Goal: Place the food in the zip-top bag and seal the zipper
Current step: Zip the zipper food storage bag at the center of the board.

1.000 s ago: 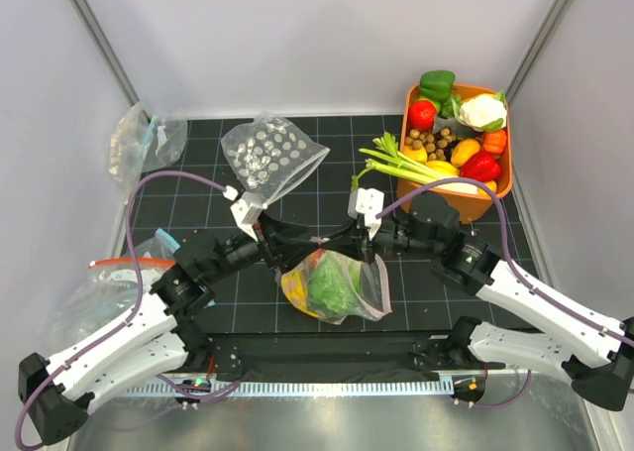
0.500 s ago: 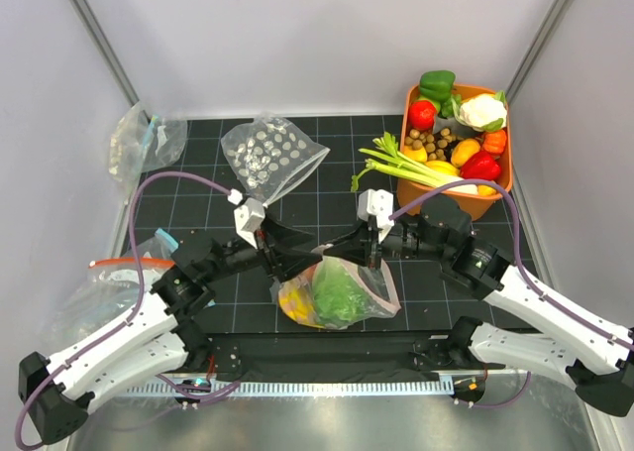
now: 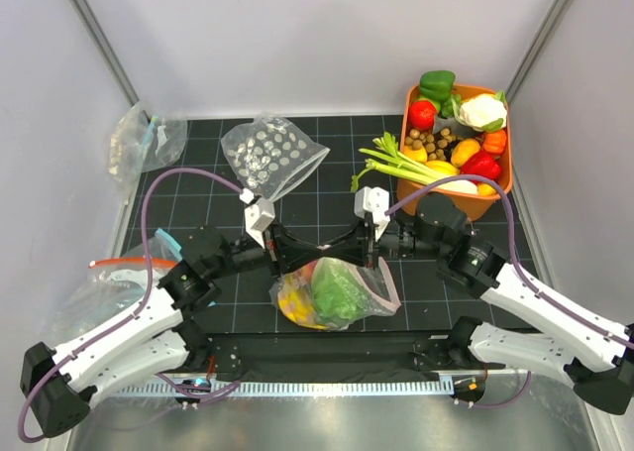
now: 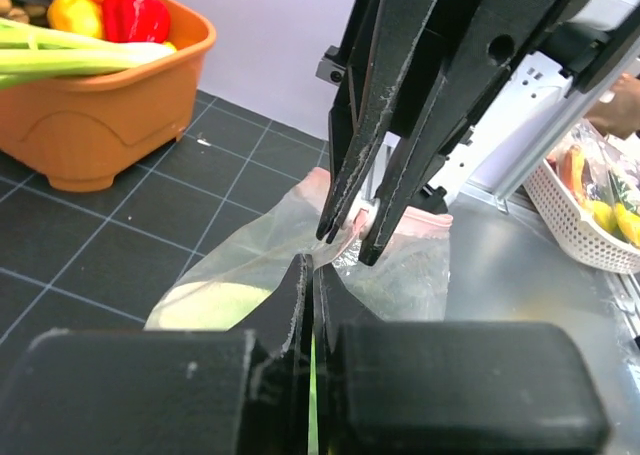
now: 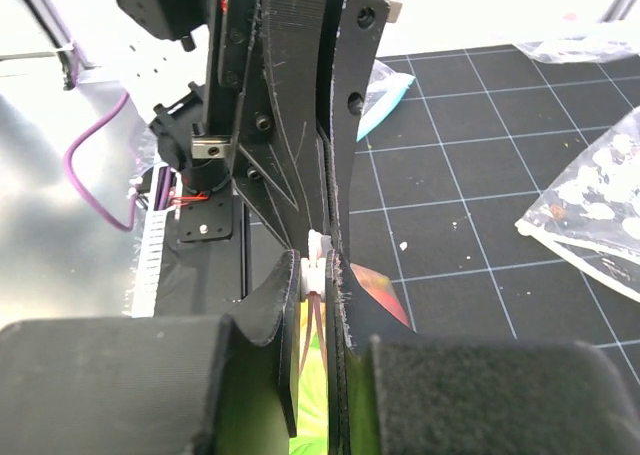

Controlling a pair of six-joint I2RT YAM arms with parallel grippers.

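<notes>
- From above: pinching the far mouth edge of the zip-top bag point(image 3: 382, 288) from either side, left gripper point(image 3: 298, 263) and right gripper point(image 3: 369, 261) nearly tip to tip; bag resting centre, food point(image 3: 335, 292) inside.
- Left wrist: clamping thin film, fingers fully together; facing the right gripper's narrow bite on the pink zipper point(image 4: 352, 218).
- Right wrist: squeezing that strip, probably unsealed further along; sliding room lying outward, left and right.

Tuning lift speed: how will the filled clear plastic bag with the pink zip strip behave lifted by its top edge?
Probably floppy: the clear plastic bag creases around the leafy green lettuce. Likely bottom-heavy, so it may swing. The thin pink zip strip could slip from a pinch.
</notes>
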